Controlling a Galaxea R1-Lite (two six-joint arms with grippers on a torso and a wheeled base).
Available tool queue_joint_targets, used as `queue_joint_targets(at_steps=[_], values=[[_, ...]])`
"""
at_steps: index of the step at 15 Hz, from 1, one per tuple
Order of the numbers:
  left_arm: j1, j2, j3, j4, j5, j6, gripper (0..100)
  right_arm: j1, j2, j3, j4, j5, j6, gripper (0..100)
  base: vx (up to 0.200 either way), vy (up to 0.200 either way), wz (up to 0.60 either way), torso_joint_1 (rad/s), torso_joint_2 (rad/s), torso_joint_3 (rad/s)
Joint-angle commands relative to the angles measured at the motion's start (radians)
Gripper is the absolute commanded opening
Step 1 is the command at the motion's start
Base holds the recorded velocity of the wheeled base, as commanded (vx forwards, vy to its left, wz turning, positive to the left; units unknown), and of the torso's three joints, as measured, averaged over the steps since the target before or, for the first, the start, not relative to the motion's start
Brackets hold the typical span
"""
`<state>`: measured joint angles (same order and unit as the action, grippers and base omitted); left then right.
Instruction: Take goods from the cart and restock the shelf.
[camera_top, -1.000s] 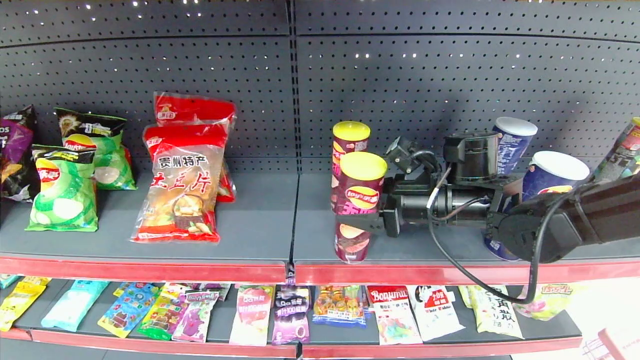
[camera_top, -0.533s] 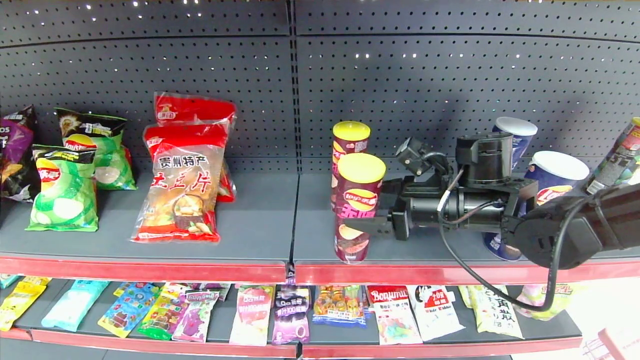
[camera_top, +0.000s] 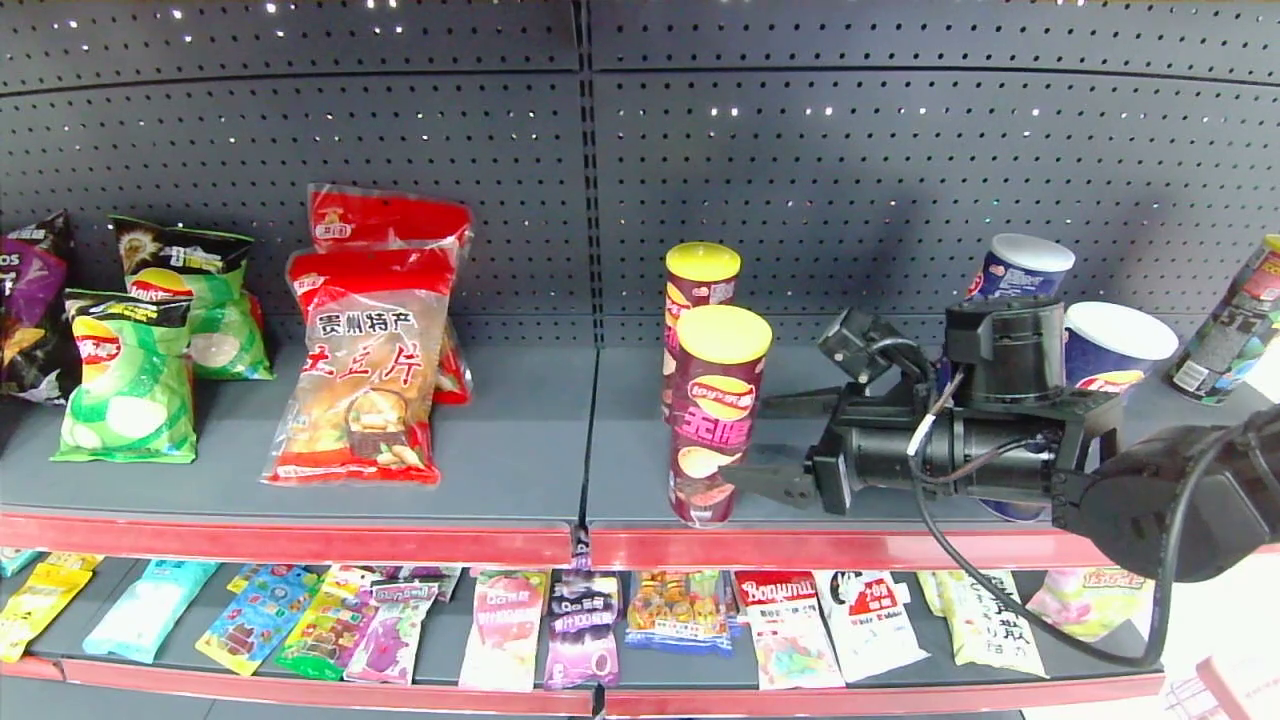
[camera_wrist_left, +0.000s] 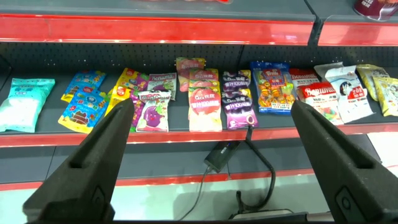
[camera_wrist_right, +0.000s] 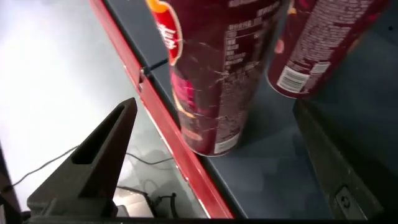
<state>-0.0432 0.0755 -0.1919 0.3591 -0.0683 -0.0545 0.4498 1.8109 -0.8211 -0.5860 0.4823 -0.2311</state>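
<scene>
Chip can (camera_top: 712, 420) upright at shelf (camera_top: 900, 548) front edge, before rear can (camera_top: 700, 275), likely forming row; right gripper (camera_top: 765, 440) spread beside it; left gripper (camera_wrist_left: 211, 106) spread, empty.

On shelf (camera_top: 520, 440), front can (camera_top: 716, 400) before rear can (camera_top: 700, 272)

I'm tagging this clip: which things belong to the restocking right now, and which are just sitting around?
In the job: front maroon can; right end effector, open, close by it; upper shelf.
Just there: rear maroon can; blue cans; red snack bags; green chip bags; lower-shelf packets.
</scene>
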Motion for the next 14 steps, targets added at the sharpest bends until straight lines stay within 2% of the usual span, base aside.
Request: queue_joint_targets(at_steps=[1,14], values=[[0.0,0.0,0.0,0.0,0.001,-0.001,100,0.0,0.016,-0.009,-0.002,-0.022,-0.001,100,0.0,0.0,0.0,0.0,0.0,0.0],[-0.001,0.001,0.0,0.0,-0.001,-0.001,100,-0.029,0.036,-0.012,0.0,-0.09,-0.001,100,0.0,0.0,0.0,0.0,0.0,0.0]])
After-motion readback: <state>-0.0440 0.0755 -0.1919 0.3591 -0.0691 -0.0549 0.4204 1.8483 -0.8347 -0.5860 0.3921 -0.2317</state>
